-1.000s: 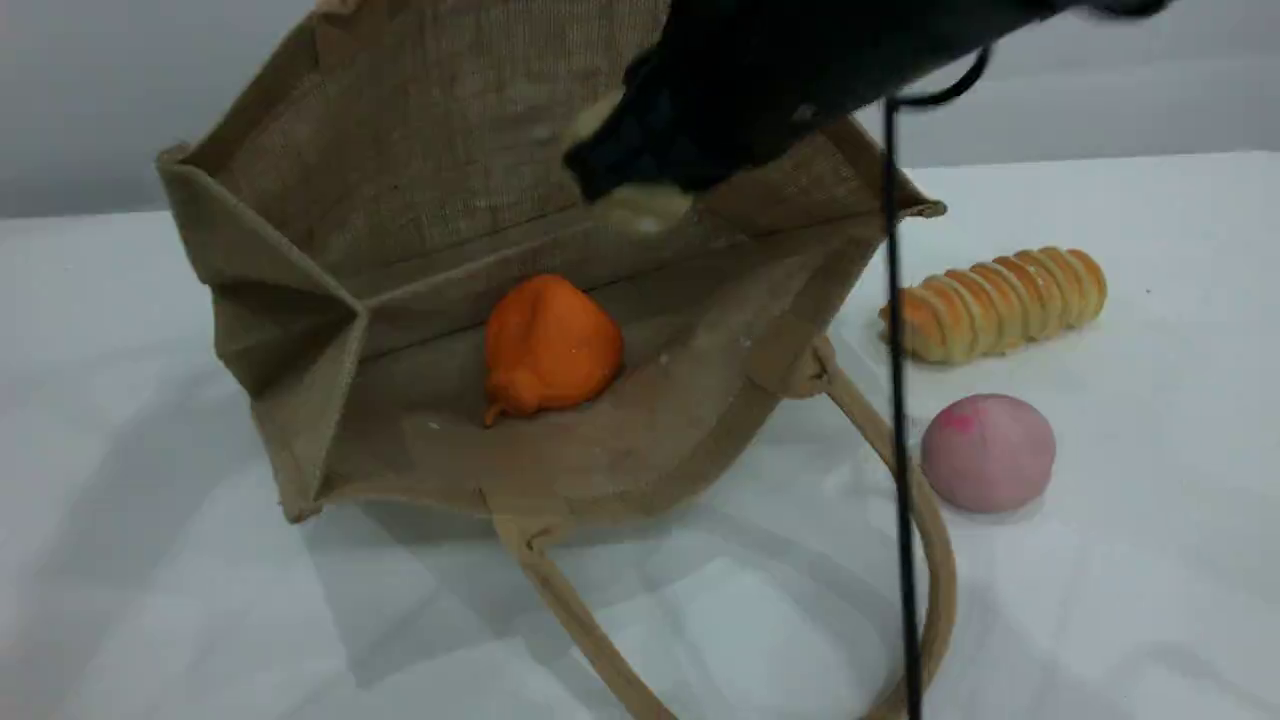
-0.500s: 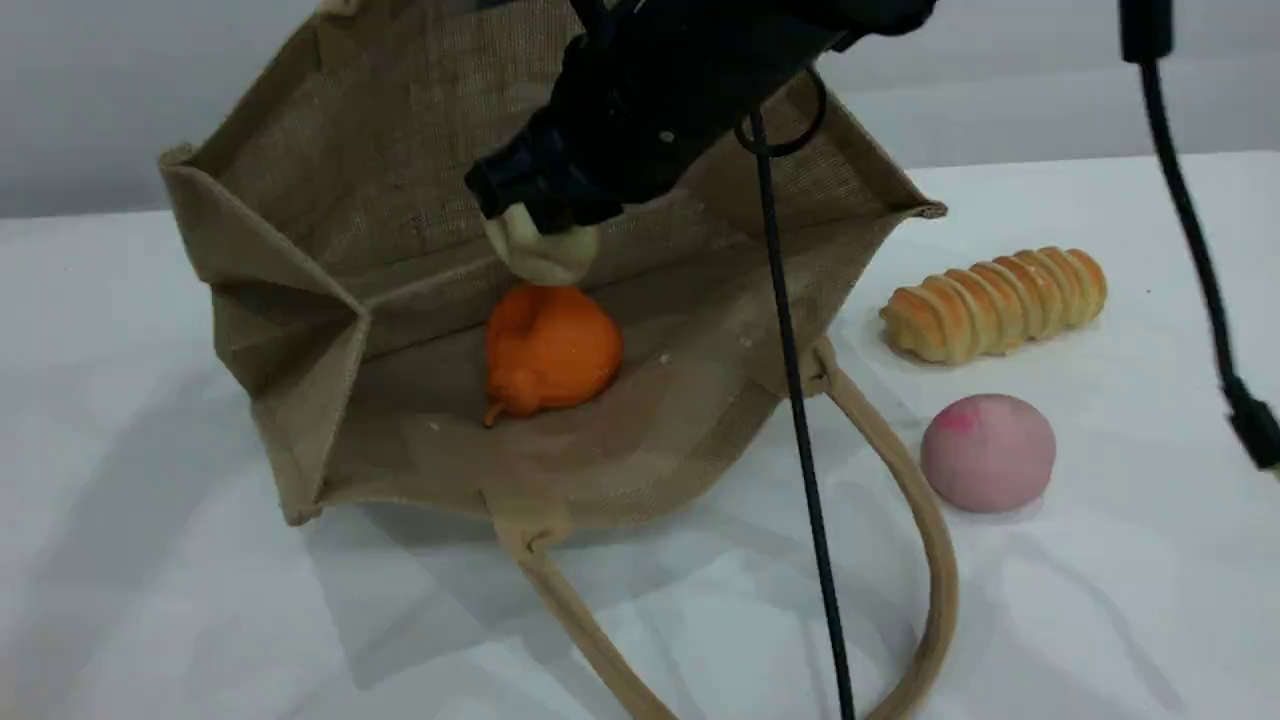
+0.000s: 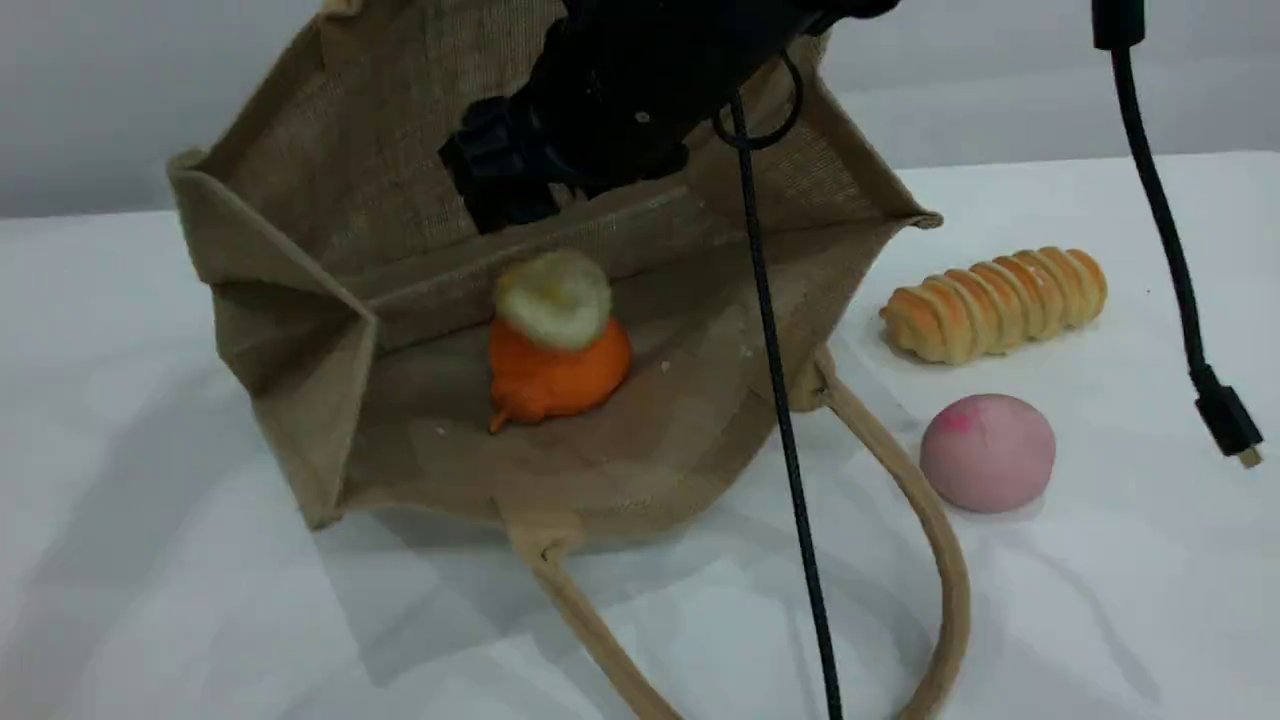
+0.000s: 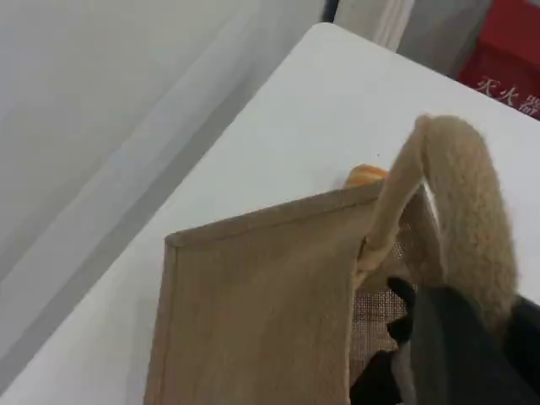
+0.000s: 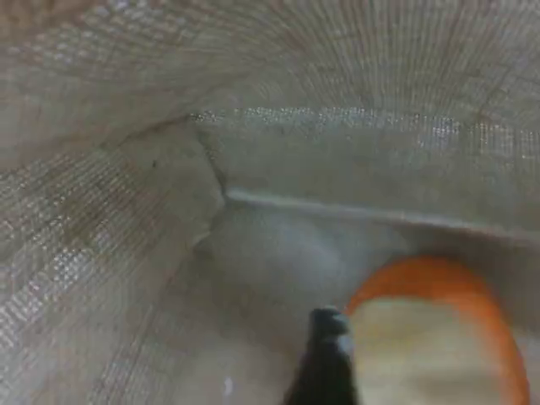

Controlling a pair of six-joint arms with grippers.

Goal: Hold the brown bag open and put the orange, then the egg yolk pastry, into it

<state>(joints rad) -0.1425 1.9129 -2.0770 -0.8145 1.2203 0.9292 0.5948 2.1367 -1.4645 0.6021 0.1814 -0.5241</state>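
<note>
The brown bag (image 3: 330, 180) lies on its side on the white table, its mouth held wide toward the camera. Inside it rests the orange (image 3: 560, 380), and the egg yolk pastry (image 3: 553, 298) sits loose on top of it. My right gripper (image 3: 500, 195) hangs just above the pastry, open and empty; the right wrist view shows its dark fingertip (image 5: 327, 346) beside the pastry (image 5: 413, 354) and the orange (image 5: 498, 291). In the left wrist view my left gripper (image 4: 456, 337) is shut on the bag's upper beige handle (image 4: 460, 202), holding that side up.
A golden ridged bread roll (image 3: 995, 302) and a pink ball (image 3: 987, 452) lie on the table right of the bag. The bag's lower handle (image 3: 940, 560) loops out over the table in front. A black cable (image 3: 790, 450) hangs across the bag's mouth, and another with a plug (image 3: 1225, 420) dangles at right.
My right gripper carried the pastry left and down into the bag, then opened. The pastry dropped onto the orange. The bag shifted slightly.
</note>
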